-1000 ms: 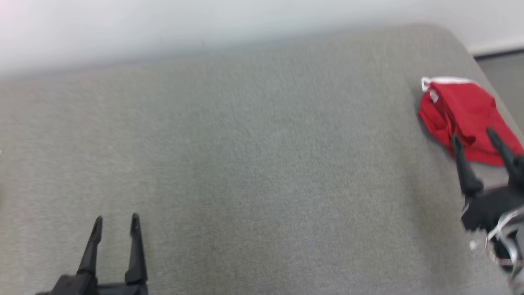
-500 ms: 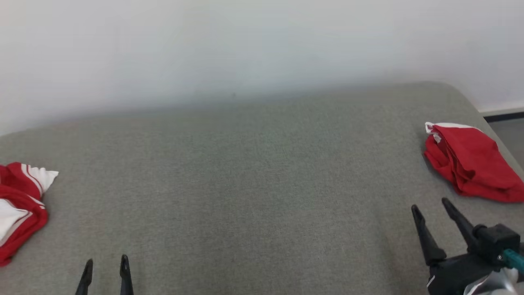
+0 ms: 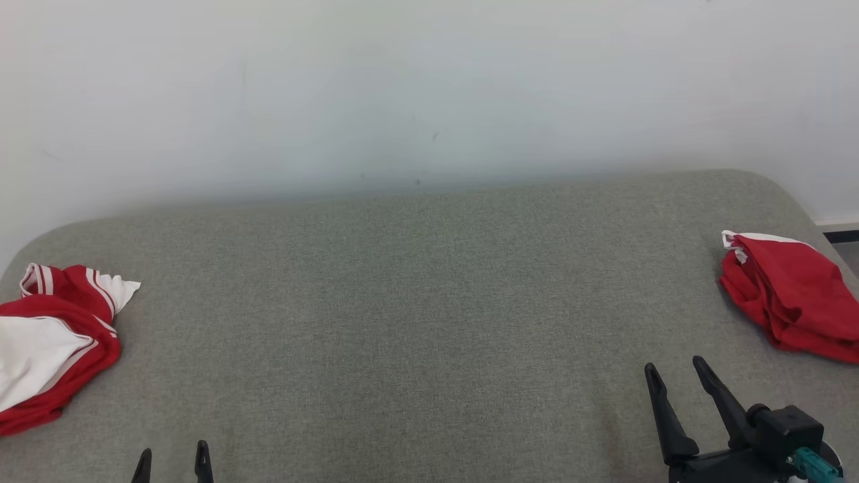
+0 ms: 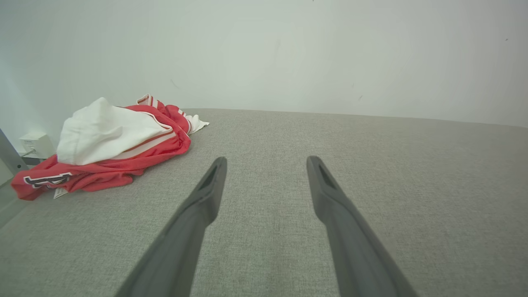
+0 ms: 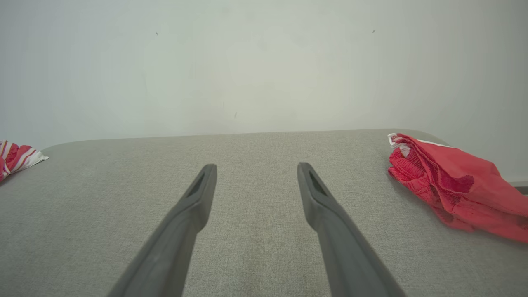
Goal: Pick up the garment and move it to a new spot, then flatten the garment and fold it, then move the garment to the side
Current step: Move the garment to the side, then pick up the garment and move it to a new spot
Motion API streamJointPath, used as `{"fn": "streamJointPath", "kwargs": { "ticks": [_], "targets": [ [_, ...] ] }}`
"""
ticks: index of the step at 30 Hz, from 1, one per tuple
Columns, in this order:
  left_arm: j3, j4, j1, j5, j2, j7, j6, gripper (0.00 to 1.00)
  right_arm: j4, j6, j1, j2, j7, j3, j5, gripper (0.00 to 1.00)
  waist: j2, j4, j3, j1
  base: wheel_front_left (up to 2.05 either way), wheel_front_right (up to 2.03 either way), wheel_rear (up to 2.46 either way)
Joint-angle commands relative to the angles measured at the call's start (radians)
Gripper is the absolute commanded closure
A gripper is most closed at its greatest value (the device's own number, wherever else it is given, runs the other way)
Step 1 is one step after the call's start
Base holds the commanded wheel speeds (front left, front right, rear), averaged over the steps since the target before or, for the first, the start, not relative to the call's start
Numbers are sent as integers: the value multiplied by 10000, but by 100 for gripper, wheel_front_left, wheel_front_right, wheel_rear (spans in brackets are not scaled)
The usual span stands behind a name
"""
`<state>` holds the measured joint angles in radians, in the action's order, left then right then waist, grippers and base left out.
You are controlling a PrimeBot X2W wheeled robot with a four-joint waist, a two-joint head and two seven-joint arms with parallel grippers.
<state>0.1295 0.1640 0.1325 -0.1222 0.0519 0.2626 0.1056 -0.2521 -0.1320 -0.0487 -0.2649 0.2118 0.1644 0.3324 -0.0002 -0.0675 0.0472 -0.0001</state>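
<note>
Wall (image 3: 429,80): plain white, runs behind the whole scene, a few small dark specks. Pad (image 3: 429,302): grey woven fabric surface w/ rounded far corners, butts against the wall; middle bare. Red-white garment (image 3: 54,342): crumpled heap at pad's far left edge, white panel on top, red w/ white stripes round it; in left wrist view (image 4: 107,144) it lies left of the fingers, well apart from them, dark lettering on a red fold nr the edge; right wrist view catches a striped corner (image 5: 16,154) at far left. Red garment (image 3: 792,302): compact bundle w/ white trim at its far corner, on pad's right edge nr the far corner; in right wrist view (image 5: 453,185) right of the fingers, not touching. Right gripper (image 3: 674,365): lower right, above pad, fingers spread wide, nothing between them (image 5: 256,166); near red garment but apart. Left gripper (image 3: 172,455): lower left, tips only in head view; fingers spread wide, holding nothing (image 4: 267,161). White box (image 4: 37,144): small, on wall beyond the red-white garment.
</note>
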Motion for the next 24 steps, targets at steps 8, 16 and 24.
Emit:
{"fn": "streamJointPath", "kwargs": {
  "ticks": [8, 16, 24],
  "targets": [
    [69, 269, -113, -149, -20, 31, 73, 0, -342, 22, 467, 671, 277, -376, -188, 0, 2, 208, 213, 1, 0, 0, 0],
    [-146, 487, -391, 6, -20, 31, 151, 0, -538, 22, 517, 783, 359, -356, -265, 0, 2, 192, 258, 1, 0, 0, 0],
    [-242, 574, -474, 55, -21, 31, 196, 0, -633, 22, 551, 797, 366, -380, -233, 0, 2, 138, 229, 1, 0, 0, 0]
  ]
}}
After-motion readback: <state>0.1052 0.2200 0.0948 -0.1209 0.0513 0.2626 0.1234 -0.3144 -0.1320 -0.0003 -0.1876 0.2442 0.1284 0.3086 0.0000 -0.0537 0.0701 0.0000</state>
